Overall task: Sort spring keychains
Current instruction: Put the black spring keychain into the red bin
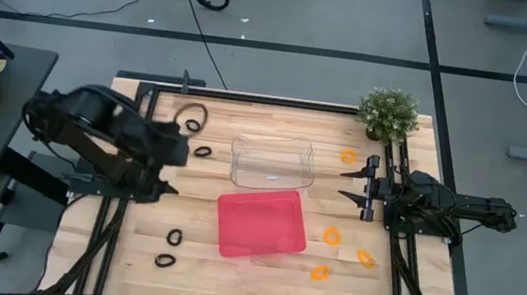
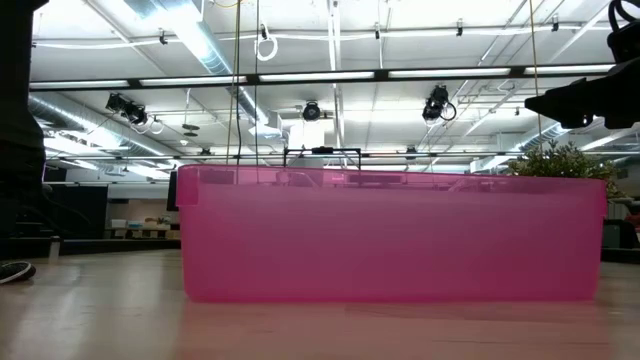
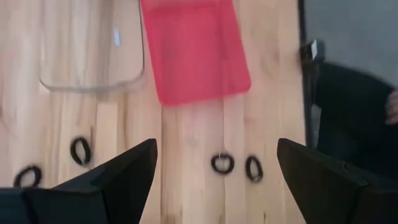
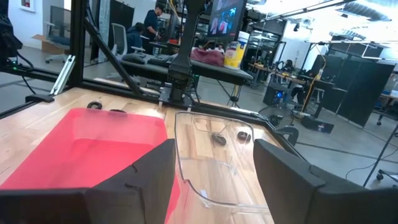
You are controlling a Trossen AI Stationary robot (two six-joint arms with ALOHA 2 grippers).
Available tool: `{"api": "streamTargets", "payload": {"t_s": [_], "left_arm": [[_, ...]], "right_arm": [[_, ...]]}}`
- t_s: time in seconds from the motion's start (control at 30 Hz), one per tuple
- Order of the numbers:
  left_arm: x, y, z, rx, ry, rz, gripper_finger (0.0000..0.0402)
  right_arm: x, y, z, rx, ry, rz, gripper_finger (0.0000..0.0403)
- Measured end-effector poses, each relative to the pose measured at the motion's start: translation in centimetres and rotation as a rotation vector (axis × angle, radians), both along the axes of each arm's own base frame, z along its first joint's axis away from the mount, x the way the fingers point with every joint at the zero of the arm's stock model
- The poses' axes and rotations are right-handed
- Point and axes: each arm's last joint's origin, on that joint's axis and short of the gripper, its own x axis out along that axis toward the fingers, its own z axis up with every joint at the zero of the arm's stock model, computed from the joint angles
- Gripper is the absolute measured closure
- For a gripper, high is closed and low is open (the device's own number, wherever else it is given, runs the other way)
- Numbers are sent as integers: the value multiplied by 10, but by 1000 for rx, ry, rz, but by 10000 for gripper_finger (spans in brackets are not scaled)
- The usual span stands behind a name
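Black spring keychains lie flat on the table's left half: two by the clear tray [image 1: 203,151] [image 1: 192,116] and two near the front [image 1: 175,237] [image 1: 165,260]. Several orange ones [image 1: 332,237] [image 1: 348,157] lie on the right half. My left gripper [image 1: 174,164] hangs open above the table, left of the clear tray [image 1: 273,162], tipped downward. In its wrist view, two black keychains [image 3: 222,163] [image 3: 254,168] show between its fingers, far below. My right gripper [image 1: 354,186] stands open and level at the table's right side, pointing at both trays [image 4: 217,168].
The red tray [image 1: 261,225] sits in the middle near the front, the clear tray just behind it. A potted plant [image 1: 389,113] stands at the far right corner. In the low view the red tray's wall [image 2: 390,235] fills the middle.
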Motion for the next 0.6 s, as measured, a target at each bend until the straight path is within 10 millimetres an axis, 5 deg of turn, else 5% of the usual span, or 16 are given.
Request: {"api": "streamTargets", "payload": {"t_s": [0.23, 0.6], "left_arm": [[-1, -5, -20, -7, 86, 36, 65], [-36, 7, -12, -41, 18, 141, 65]], "right_arm": [[0, 0, 0, 0, 0, 0, 181], [0, 0, 0, 0, 0, 0, 181]]}}
